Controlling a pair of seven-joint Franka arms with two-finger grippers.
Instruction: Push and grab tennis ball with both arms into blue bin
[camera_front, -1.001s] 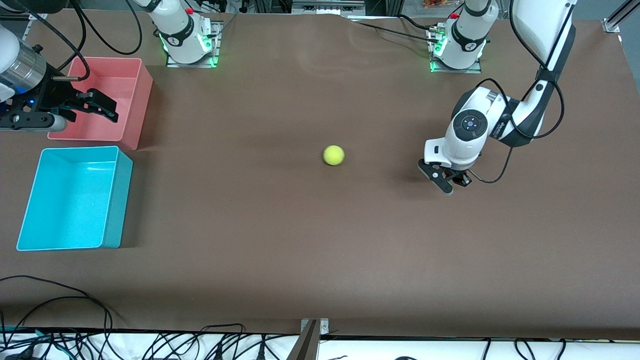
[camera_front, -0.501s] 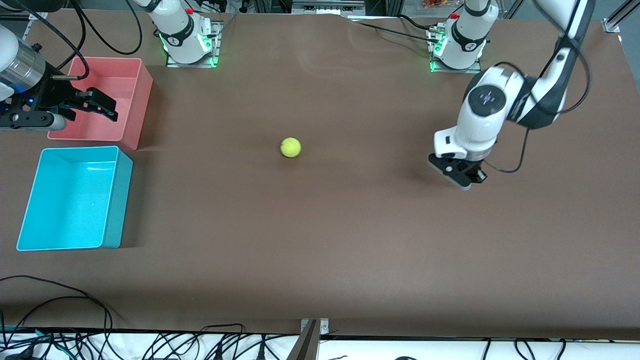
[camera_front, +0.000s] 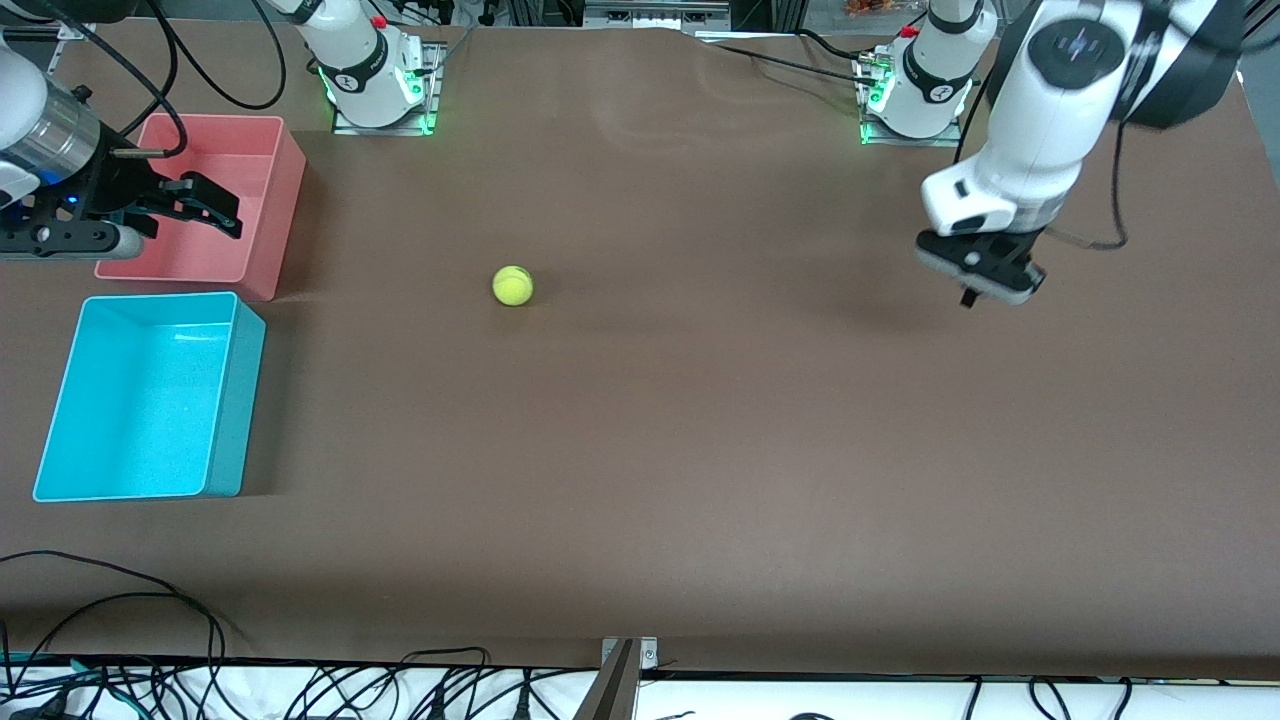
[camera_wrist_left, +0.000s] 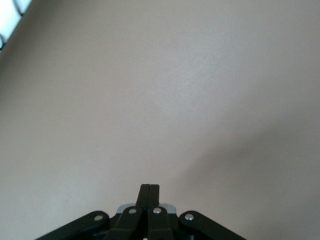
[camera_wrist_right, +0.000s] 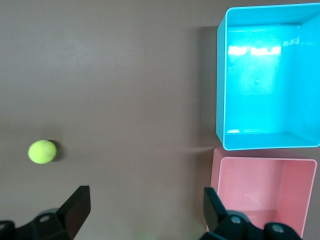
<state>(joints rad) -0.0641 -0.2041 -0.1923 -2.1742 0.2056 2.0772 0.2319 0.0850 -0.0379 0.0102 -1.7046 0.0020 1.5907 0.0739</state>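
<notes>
Nearest the front camera, along the tabletop edge, loops of black cable lie at about seven o'clock. The tabletop is a plain brown sheet.

Next in, at nine o'clock, toward the right arm's end, stands the blue bin: a bright cyan tub with tall straight walls, open on top and with nothing in it. Its inner floor catches a glare from the lights in the right wrist view.

Just farther from the camera than the blue bin sits a pink bin of like size, the two close together with a narrow gap between them.

The ball rests on the bare tabletop near the middle, a little toward the right arm's end, at about ten o'clock from the centre. It is small, fuzzy, yellow-green, far smaller than either bin and well apart from both. The right wrist view shows it with a small dark shadow beside it.

The right claw hangs over the pink bin, its two black fingers spread wide and holding nothing.

The left claw is up in the air at two o'clock, over bare tabletop toward the left arm's end, well apart from the ball. Its fingers are pressed tight together, clenched on nothing.

Farthest off, at about eleven and one o'clock, the two arm bases glow green.
</notes>
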